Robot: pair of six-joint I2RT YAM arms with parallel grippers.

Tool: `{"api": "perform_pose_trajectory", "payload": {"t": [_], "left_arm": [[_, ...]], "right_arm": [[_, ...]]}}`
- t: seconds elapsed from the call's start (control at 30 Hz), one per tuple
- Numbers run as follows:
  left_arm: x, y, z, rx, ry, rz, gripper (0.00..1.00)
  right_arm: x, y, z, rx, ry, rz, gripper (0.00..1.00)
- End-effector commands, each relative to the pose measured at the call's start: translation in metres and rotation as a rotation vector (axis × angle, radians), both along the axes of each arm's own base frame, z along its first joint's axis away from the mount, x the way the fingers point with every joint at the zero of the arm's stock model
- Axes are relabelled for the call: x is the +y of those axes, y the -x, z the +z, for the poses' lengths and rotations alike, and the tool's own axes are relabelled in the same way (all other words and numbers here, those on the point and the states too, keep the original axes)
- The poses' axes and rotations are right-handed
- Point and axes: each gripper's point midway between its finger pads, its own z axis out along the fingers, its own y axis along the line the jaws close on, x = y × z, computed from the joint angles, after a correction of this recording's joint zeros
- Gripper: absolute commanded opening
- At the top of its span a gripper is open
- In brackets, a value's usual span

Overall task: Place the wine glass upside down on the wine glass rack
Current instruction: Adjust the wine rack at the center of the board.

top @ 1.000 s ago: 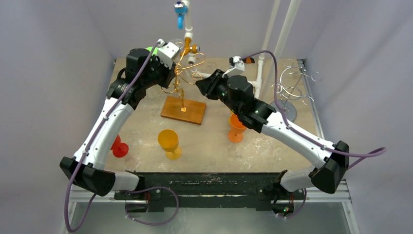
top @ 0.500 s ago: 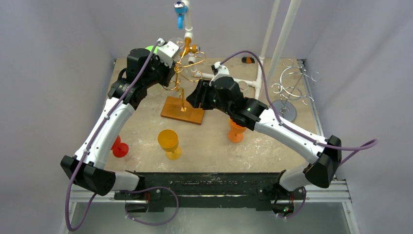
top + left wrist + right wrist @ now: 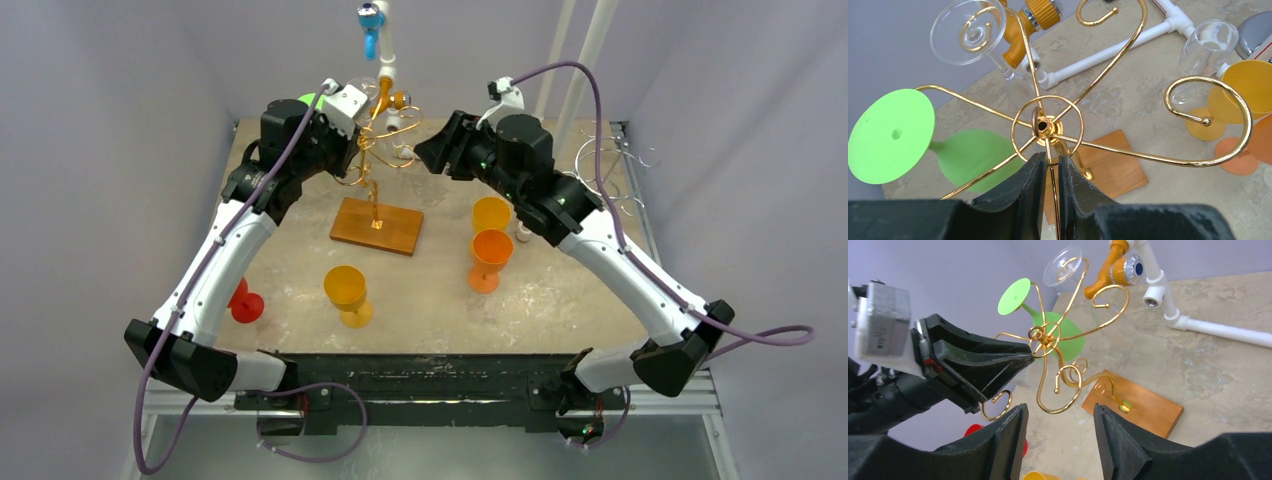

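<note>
The gold wire wine glass rack (image 3: 1044,126) stands on its wooden base (image 3: 377,226) toward the back of the desk (image 3: 430,290). Two glasses hang from it upside down. A clear wine glass (image 3: 950,35) has its foot resting on a curled hook at the far side with the bowl below, and a green wine glass (image 3: 968,155) sits on the hook to the left of the hub in the left wrist view. The left claw (image 3: 1050,162) is pinched narrow on one of the rack's thin hook arms just beside the hub — the wire runs between its two fingers. The right claw (image 3: 1059,412) stands wide with nothing between its fingers, raised in the air to the right of the rack, facing it and apart from the hooks. On the desk a yellow glass (image 3: 346,290) stands upright in front of the base, and an orange glass (image 3: 490,250) stands upright with a second yellow glass (image 3: 491,212) just behind it, beside the right arm. A red glass (image 3: 243,300) sits near the left arm, partly hidden by it. Another clear glass (image 3: 1208,47) stands upright near the white pipe (image 3: 1108,55) — well apart from the rack.
</note>
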Motion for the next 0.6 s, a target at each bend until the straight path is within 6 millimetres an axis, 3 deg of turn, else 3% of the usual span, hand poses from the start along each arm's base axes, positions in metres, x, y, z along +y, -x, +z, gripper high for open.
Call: {"api": "perform_pose_trajectory", "payload": {"t": [0.0,0.13,0.3,0.57], "left_arm": [[0.012,0.001,-0.001,-0.007,-0.033,0.041,0.19],[0.013,0.0,0.001,-0.013,-0.035,0.042,0.19],[0.013,0.0,0.002,-0.019,-0.042,0.041,0.18],[0.015,-0.001,0.0,-0.025,-0.055,0.042,0.17]], "right_arm": [[0.016,-0.006,-0.006,0.002,0.033,0.054,0.58],[0.024,-0.011,-0.01,0.012,0.023,0.062,0.52],[0.027,-0.009,-0.013,0.017,-0.013,0.073,0.27],[0.036,-0.007,-0.02,0.031,-0.03,0.101,0.15]]}}
